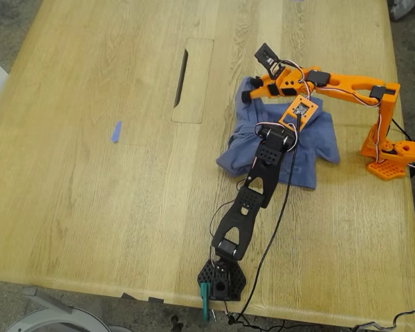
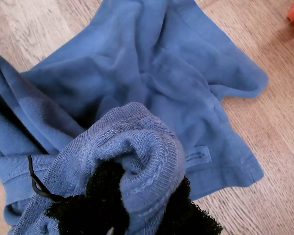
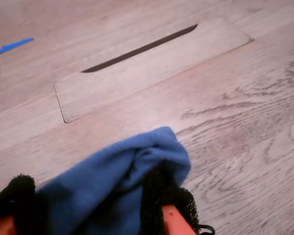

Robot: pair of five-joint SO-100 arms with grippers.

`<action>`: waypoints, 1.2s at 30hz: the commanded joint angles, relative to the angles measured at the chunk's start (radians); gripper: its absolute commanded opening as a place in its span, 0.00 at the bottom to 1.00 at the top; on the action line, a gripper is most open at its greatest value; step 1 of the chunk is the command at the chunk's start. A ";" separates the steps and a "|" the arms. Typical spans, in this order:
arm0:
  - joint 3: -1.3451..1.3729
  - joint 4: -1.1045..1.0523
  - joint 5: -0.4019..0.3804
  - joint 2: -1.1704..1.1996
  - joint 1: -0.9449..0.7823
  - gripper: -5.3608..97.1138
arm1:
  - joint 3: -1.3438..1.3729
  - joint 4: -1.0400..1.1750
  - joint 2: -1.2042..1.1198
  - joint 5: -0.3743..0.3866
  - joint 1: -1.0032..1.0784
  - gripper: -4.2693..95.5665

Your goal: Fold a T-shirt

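The slate-blue T-shirt [image 1: 312,149] lies crumpled on the wooden table toward the exterior view's right. My first gripper [image 1: 285,131], on the black arm, is shut on a bunched ribbed edge of the T-shirt [image 2: 152,73]; the cloth wraps over its black fingertips [image 2: 103,196]. My second gripper [image 1: 250,93], on the orange arm, is shut on a fold at the shirt's far corner, nearest the table slot. In the second wrist view that fold of the T-shirt [image 3: 112,181] sits between padded fingers [image 3: 161,196]. The chest print is hidden.
An inset panel with a dark slot [image 1: 192,79] [image 3: 142,63] lies just beyond the shirt toward the exterior view's left. A small blue tape scrap [image 1: 116,131] [image 3: 14,45] lies farther that way. The orange base [image 1: 391,155] and black base [image 1: 221,280] stand at the table's edges.
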 commanded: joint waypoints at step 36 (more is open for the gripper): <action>-0.035 0.055 -0.009 0.176 0.015 0.05 | -0.359 0.311 -0.071 0.407 0.078 0.39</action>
